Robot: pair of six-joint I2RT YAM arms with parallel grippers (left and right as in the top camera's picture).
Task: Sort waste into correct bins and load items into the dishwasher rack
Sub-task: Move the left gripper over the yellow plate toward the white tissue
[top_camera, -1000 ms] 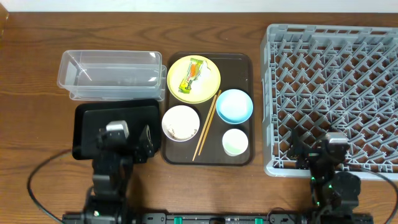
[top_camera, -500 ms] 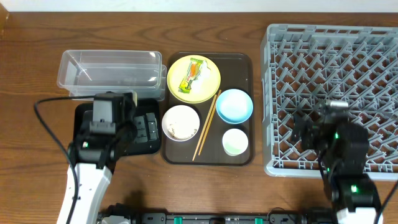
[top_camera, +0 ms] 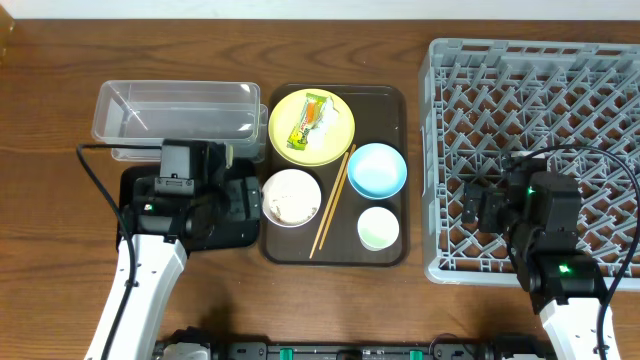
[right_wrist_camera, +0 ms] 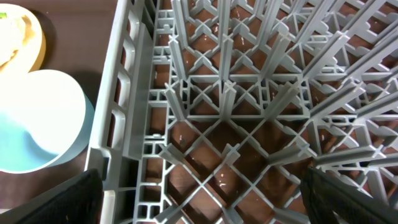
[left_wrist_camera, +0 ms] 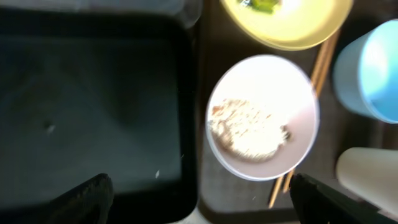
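Note:
The brown tray (top_camera: 392,100) holds the yellow plate (top_camera: 335,140) with the yellow-green wrapper (top_camera: 308,122), the light blue bowl (top_camera: 377,169), the white bowl (top_camera: 291,196) with rice crumbs (left_wrist_camera: 245,127), the pale cup (top_camera: 378,228) and the chopsticks (top_camera: 331,203). My left gripper (top_camera: 240,198) is open and empty over the black tray's (top_camera: 140,205) right edge, just left of the white bowl (left_wrist_camera: 261,118). My right gripper (top_camera: 478,208) is open and empty over the front left of the grey rack (top_camera: 560,90). The clear box (top_camera: 175,115) is empty.
In the left wrist view the open gripper (left_wrist_camera: 199,208) looks down on the black tray (left_wrist_camera: 93,106), the plate (left_wrist_camera: 292,22), the blue bowl (left_wrist_camera: 373,74) and the cup (left_wrist_camera: 367,171). In the right wrist view the open gripper (right_wrist_camera: 205,205) is above the rack floor (right_wrist_camera: 230,112), with the blue bowl (right_wrist_camera: 37,118) left of the wall.
Both arms have reached away from the table's front edge. The left gripper moved over the black tray toward the white bowl. The right gripper moved out over the rack's front left part.

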